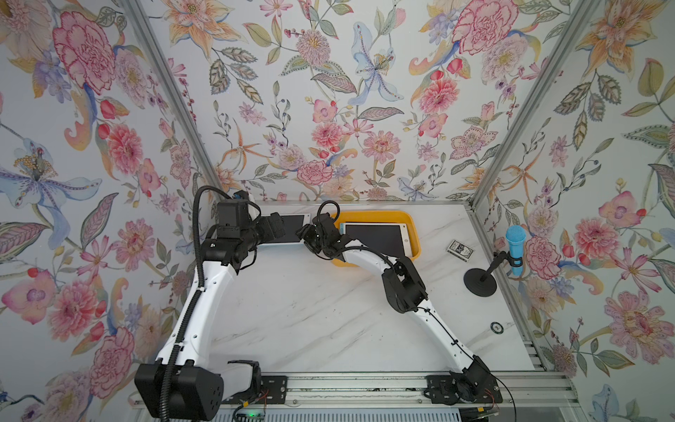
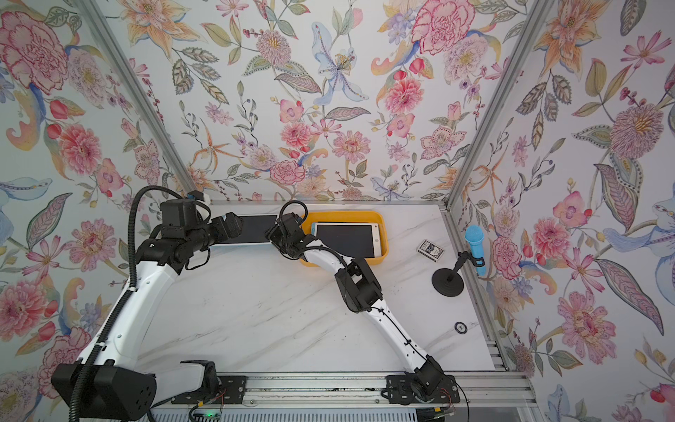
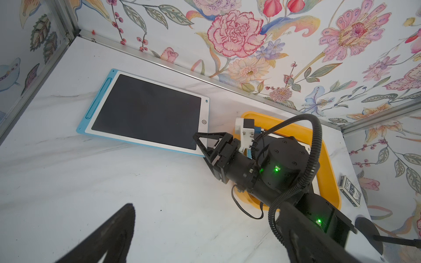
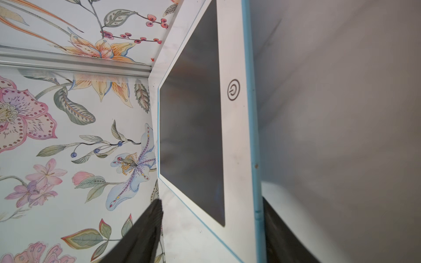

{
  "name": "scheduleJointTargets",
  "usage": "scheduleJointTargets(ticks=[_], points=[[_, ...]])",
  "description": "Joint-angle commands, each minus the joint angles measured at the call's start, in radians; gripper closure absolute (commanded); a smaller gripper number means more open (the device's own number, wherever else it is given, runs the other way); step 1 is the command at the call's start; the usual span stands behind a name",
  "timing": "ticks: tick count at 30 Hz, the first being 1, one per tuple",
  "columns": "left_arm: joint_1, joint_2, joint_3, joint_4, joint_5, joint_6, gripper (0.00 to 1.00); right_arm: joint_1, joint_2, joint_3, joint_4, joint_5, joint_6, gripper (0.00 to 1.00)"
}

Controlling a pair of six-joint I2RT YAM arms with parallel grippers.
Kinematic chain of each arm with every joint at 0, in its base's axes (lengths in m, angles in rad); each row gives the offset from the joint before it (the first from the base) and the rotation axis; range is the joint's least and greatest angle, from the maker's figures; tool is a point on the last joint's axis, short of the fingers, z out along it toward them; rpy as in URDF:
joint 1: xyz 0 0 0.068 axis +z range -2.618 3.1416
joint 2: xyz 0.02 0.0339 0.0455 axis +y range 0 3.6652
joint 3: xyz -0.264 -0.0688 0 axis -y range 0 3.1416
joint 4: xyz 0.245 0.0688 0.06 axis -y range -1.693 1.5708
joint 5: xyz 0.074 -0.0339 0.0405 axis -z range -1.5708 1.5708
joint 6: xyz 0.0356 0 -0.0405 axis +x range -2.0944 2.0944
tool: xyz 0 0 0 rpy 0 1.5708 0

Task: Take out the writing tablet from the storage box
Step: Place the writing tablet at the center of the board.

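Observation:
A white writing tablet (image 3: 141,113) with a blue rim and dark screen lies on the marble table with its near right corner raised, left of the storage box, and shows in both top views (image 1: 294,224) (image 2: 255,228). My right gripper (image 3: 202,145) (image 4: 211,234) is open, its fingers standing either side of the tablet's near right edge by the power button without pressing it. The yellow-orange storage box (image 1: 372,213) (image 2: 343,213) holds another tablet (image 1: 376,239). My left gripper (image 3: 205,246) (image 1: 281,226) hangs wide open over the tablet's left part, holding nothing.
A card deck (image 1: 459,250) lies right of the box. A blue toy microphone (image 1: 515,244) on a black stand sits at the right wall. A small round disc (image 1: 496,327) lies nearer the front. The back wall runs close behind tablet and box.

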Motion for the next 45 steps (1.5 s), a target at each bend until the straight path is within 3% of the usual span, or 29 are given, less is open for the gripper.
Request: scheduleJointTargets(ticks=[1,8,12,21,33,40,45], points=[[0.014,-0.028,-0.011,0.018,0.016,-0.012,0.0,0.0,-0.041,0.038,-0.048,0.042,-0.029,0.27],[0.014,-0.03,-0.019,0.029,0.029,-0.028,0.0,0.005,-0.057,0.058,-0.108,0.07,-0.092,0.05],[0.014,-0.03,-0.022,0.034,0.034,-0.036,0.0,0.009,-0.064,0.07,-0.127,0.08,-0.124,0.01],[0.015,-0.033,-0.022,0.033,0.03,-0.04,0.0,0.017,-0.068,0.084,-0.136,0.064,-0.147,0.0],[0.019,-0.02,-0.018,0.034,0.01,-0.025,0.0,0.03,-0.139,0.167,-0.136,-0.065,-0.247,0.0],[0.017,0.029,0.092,-0.016,-0.093,0.076,0.0,0.007,-0.299,0.144,-0.325,-0.027,-0.43,0.01],[0.014,0.071,0.128,0.008,-0.099,0.082,0.0,-0.048,-0.463,0.041,-0.513,0.038,-0.588,0.0]])
